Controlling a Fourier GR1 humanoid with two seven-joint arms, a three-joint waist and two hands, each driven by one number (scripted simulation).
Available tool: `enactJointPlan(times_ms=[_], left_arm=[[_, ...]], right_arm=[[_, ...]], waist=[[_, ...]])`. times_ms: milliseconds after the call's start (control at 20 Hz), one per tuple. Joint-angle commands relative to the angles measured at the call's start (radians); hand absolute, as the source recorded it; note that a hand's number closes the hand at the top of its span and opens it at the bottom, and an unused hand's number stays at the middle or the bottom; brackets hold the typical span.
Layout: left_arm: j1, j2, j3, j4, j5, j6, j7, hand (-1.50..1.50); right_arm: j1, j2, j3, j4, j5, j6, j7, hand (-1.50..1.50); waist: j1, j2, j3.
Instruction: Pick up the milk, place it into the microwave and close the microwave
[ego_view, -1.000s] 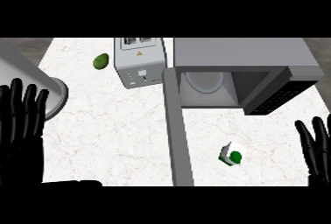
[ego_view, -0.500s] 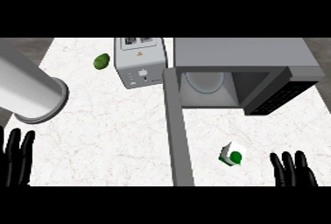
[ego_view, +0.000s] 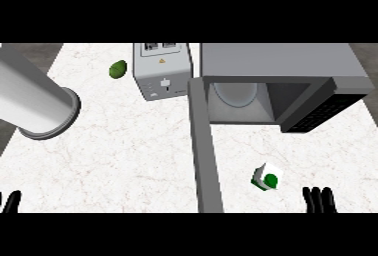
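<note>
The milk is sitting on the white marbled tabletop, near and to the right, just right of the open microwave door, which is reaching out toward the near edge. The microwave is standing at the far right with its inside and a pale round plate showing. Nothing is holding the carton. The right hand is showing only as fingertips at the near edge, just right of the milk and apart from it; they are pointing straight up and spread, so the hand is open and empty. The left hand is barely peeking in at the near left corner, and I cannot tell how its fingers are set. This looks like the very start: the pick-up step, with no reach made yet. Next, the right hand would need to travel left and forward to the carton, wrap around it, then lift it past the door into the opening. A toaster, a green avocado and a grey cylinder are standing well apart to the left.
</note>
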Motion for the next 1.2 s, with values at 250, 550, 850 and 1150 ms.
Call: enactJointPlan(times_ms=[250,550,850,1150], left_arm=[[0.169,0.008,-0.002,-0.014,0.03,-0.071,-0.126,-1.5],[0.359,0.03,0.056,-0.058,0.108,-0.177,-0.245,-1.5],[0.336,0.036,0.144,0.033,0.161,-0.23,-0.312,-1.5],[0.392,0.046,0.184,0.047,0.198,-0.288,-0.37,-1.5]], right_arm=[[-0.107,0.035,-0.051,0.165,0.024,-0.077,-0.002,-1.5],[-0.186,0.024,-0.156,0.249,-0.044,-0.059,0.021,-1.5],[-0.322,0.003,-0.296,0.415,-0.125,-0.034,-0.03,-1.5],[-0.364,0.039,-0.379,0.624,-0.186,-0.097,-0.19,-1.5]], waist=[[0.002,0.004,0.001],[0.013,0.002,0.001],[0.007,0.005,0.001],[0.008,0.004,0.002]])
